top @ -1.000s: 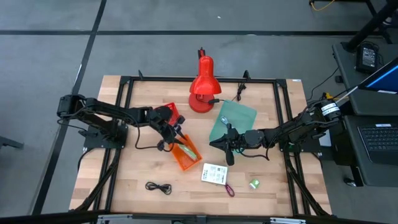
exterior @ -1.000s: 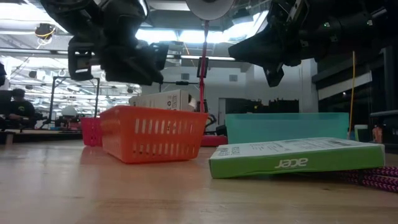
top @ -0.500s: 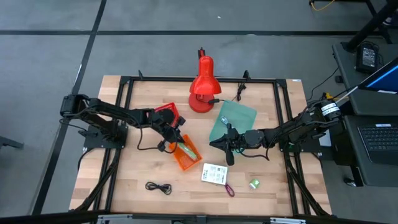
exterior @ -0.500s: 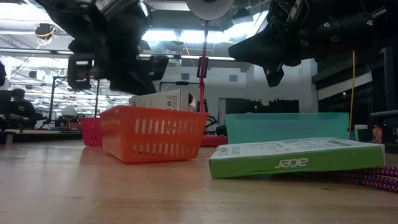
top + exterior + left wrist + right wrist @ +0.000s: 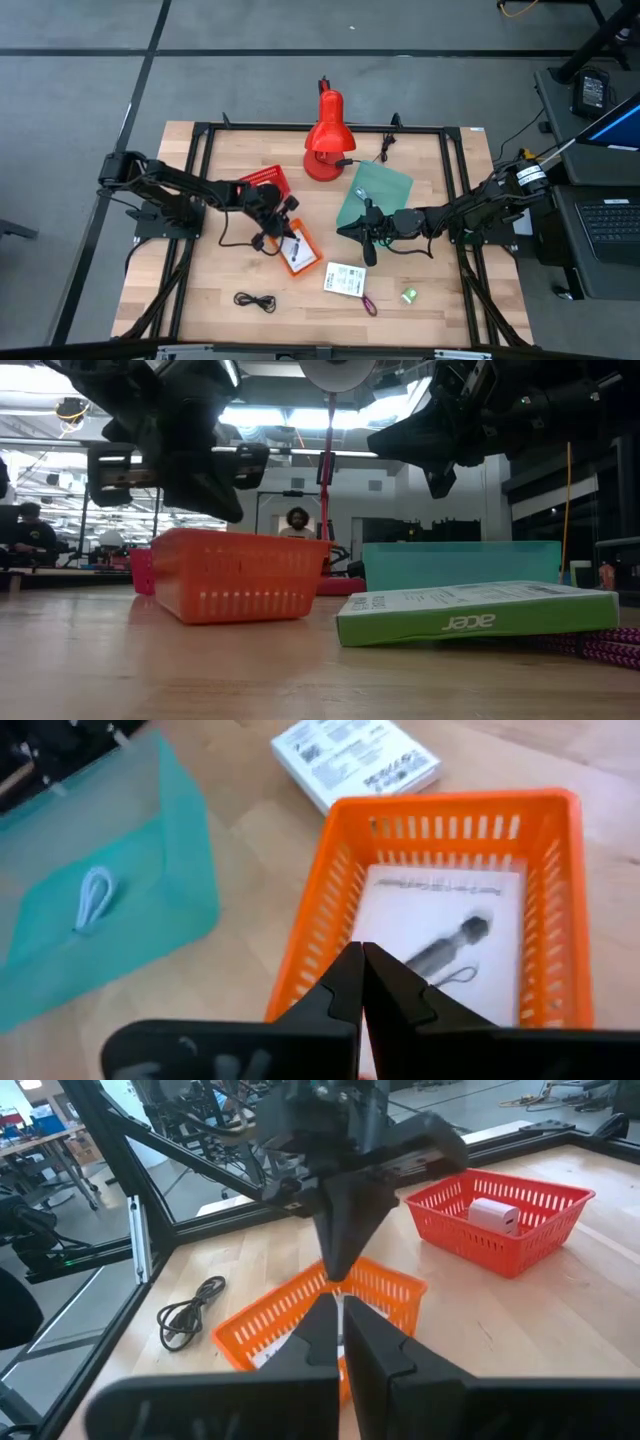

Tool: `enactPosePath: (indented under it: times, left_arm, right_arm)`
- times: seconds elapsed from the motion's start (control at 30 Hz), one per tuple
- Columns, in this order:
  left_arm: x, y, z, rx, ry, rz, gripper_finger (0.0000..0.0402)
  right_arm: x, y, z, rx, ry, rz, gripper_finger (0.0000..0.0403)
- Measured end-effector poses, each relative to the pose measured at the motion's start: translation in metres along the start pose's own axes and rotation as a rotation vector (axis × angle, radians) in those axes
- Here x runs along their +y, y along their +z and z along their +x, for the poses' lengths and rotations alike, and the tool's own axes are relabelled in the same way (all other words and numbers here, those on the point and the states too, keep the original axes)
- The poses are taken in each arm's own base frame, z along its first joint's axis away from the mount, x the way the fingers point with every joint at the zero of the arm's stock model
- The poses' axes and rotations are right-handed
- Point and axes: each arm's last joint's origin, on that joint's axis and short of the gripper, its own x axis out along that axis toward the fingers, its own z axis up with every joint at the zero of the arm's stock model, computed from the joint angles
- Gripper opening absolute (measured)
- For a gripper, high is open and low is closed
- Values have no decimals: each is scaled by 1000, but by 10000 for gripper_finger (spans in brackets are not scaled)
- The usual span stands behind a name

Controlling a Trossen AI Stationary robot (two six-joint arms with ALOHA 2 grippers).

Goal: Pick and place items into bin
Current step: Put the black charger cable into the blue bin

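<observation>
My left gripper (image 5: 281, 232) (image 5: 362, 960) is shut and hangs just above the rim of the orange bin (image 5: 298, 254) (image 5: 240, 575). A white printed card (image 5: 440, 930) lies flat inside this bin. A white and green box lies on the table beside it. The purple strap (image 5: 368, 305), the green piece (image 5: 409, 295) and the black coiled cable (image 5: 255, 300) lie near the front edge. My right gripper (image 5: 342, 231) (image 5: 340, 1315) is shut and waits in the air next to the teal bin (image 5: 375, 192).
The red desk lamp (image 5: 325, 140) stands at the far middle. A red basket (image 5: 265, 180) (image 5: 500, 1215) holding a white object sits behind the left gripper. A small looped piece (image 5: 92, 900) lies in the teal bin. People show in the room beyond the table.
My left gripper has shut and sunk a little toward the orange bin. The white card that leaned up out of the bin now lies flat inside it. The bin has turned about on the table.
</observation>
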Motion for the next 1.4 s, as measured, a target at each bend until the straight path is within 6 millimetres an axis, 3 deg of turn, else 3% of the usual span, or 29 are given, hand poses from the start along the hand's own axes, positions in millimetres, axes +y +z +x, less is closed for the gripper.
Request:
enactPosePath:
  times: [0.23,0.5,0.7,1.03,1.2,1.4]
  left_arm:
    - [-7,13,-6,-45,-4,40,3]
    - [-14,36,-35,-144,21,50,1]
    - [-18,40,-48,-150,15,-36,1]
    - [-13,43,-49,-156,98,-164,1]
    - [-14,42,-47,-183,163,-203,1]
    - [-34,9,-39,-311,282,-263,1]
  right_arm:
    - [0,0,0,0,0,0,4]
    - [0,0,0,-1,0,2,4]
    - [0,0,0,-2,1,-4,4]
    - [0,-3,0,32,-6,-145,4]
    - [1,-11,-2,103,-10,-168,4]
    - [6,-13,-3,113,12,-214,4]
